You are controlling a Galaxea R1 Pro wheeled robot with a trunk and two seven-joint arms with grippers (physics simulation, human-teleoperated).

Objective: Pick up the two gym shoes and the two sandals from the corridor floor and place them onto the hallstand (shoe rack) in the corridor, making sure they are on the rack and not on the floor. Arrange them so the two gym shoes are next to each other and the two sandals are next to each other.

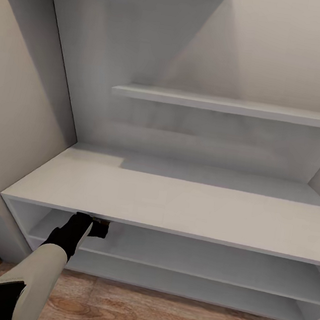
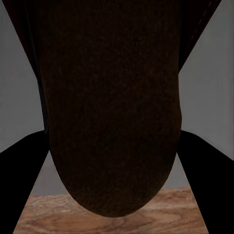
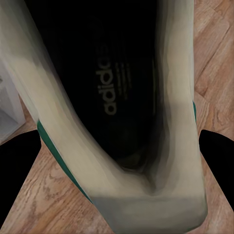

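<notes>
reaching under the hallstand worktop: left fingers pinching a dark brown sandal. right fingers pinching a gym shoe above the corridor floor.

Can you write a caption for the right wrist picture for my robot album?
A white gym shoe with green stripes, seen heel-first between the right gripper's jaws above the wood floor.

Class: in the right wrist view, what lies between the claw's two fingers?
A gym shoe, heel end nearest the camera, fills the gap between the fingers, above the floor.
</notes>
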